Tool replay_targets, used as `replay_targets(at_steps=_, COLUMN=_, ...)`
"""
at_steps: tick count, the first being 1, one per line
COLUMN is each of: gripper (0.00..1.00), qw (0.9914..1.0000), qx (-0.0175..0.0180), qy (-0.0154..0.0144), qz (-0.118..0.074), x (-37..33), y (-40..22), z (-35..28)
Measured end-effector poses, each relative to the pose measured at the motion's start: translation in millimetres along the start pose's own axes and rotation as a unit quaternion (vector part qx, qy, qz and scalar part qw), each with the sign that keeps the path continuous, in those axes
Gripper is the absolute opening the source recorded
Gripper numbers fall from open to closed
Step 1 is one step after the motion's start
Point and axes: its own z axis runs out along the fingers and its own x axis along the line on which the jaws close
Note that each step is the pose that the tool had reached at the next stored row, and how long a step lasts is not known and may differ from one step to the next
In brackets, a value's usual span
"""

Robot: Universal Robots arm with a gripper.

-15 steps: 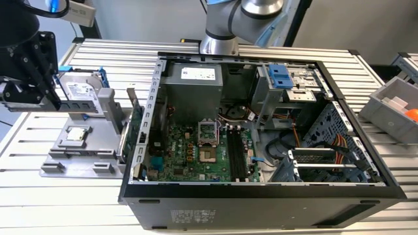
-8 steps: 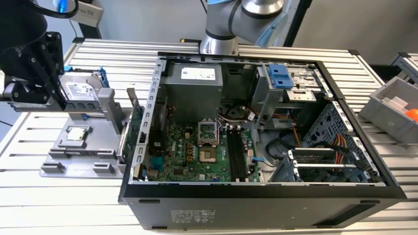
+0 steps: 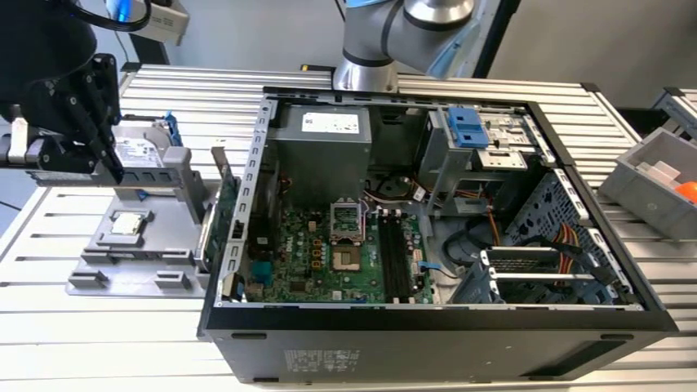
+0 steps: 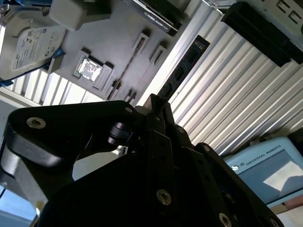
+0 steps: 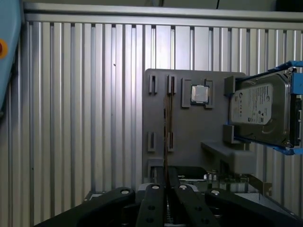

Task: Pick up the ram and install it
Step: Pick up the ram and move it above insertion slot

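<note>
My claw (image 4: 155, 105) is clamped narrow on ram (image 4: 183, 70), gripping near its middle. Ram's long axis lies level across my fingertips, an end sticking out on each side. Second wrist view shows its broad face with dark chips; first wrist view shows its thin edge. Beyond it: grey tray (image 5: 156, 118) on ribbed table (image 5: 85, 118), carrying processor chip (image 5: 200, 94) and hard drive (image 5: 259, 108) with white printed label. Open computer case (image 3: 436, 335) stands just beside tray, on exterior view's right.
</note>
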Motion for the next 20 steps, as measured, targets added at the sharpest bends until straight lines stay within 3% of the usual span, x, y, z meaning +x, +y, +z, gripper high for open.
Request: replay_targets(at_steps=20, gripper=0.0, qw=1.0, qx=-0.0002, qy=0.0, qz=0.0, x=-0.3, y=-25.4, z=-1.2)
